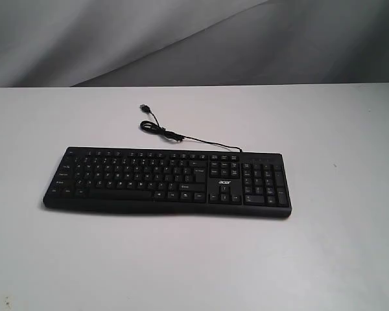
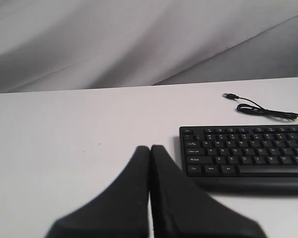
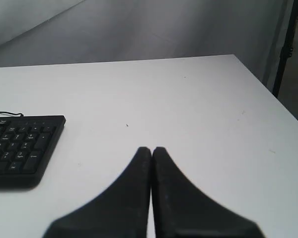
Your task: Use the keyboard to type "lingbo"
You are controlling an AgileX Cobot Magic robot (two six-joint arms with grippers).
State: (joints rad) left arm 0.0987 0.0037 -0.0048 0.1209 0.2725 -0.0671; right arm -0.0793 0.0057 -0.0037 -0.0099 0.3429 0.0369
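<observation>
Keyboard (image 1: 166, 179) sits between left hand (image 2: 150, 148) and right hand (image 3: 151, 148), each pinched together, seemingly hovering.

L gripper (image 2: 150, 148): jaws closed, empty | R gripper (image 3: 151, 149): same

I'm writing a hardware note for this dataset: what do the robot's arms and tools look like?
The left tool and right tool look alike: two matte black fingers, broad at the base, curving to narrow rounded tips. No markings, cables or sleeves show; the arms themselves are out of view.
</observation>
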